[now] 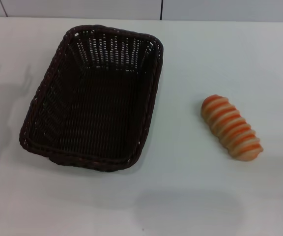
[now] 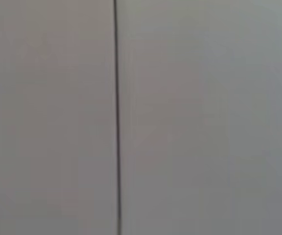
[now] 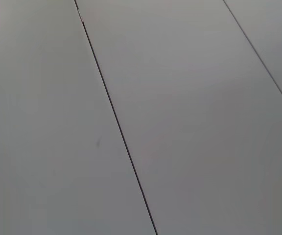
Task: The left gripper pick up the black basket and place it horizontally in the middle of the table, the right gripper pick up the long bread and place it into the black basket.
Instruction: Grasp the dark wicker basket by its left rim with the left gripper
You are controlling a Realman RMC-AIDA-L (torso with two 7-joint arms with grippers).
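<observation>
Table [image 1: 190, 196]: white, holds basket + bread.
Black basket [image 1: 95, 98]: left side of table, empty, long way running front to back, tipped a bit.
Long bread [image 1: 231, 128]: right of basket, well apart, lying slanted.
Grippers: bit of left at head view's left edge, right not seen; wrist views only grey panels w/ thin dark seams.

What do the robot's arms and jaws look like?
They cannot be described here: only a dark bit of the left gripper shows, at the head view's upper left edge. Otherwise the head view has only the black basket and the long bread on the white table; both wrist views show plain grey panels with thin dark seams.
</observation>
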